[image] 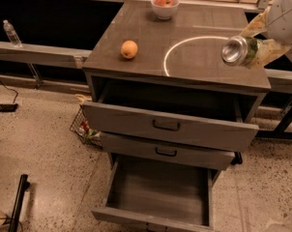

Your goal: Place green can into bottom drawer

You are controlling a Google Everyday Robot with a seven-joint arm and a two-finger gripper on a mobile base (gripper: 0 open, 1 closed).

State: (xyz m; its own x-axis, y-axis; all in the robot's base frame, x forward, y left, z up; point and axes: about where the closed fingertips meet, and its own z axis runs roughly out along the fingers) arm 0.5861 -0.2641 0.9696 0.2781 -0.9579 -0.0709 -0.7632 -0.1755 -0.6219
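My gripper (255, 50) is at the right edge of the view, above the right side of the cabinet top. It is shut on the green can (240, 50), which it holds on its side in the air with a shiny silver end facing the camera. The bottom drawer (158, 190) is pulled far out below, and its grey floor is bare. The can is high above it and to its right.
An orange (129, 49) lies on the cabinet top (151, 47) at the left. A white bowl with fruit (164, 6) stands at the back. The top drawer (167, 124) and the middle drawer (165, 151) stick out partly. A wire basket (85, 129) sits on the floor at the left.
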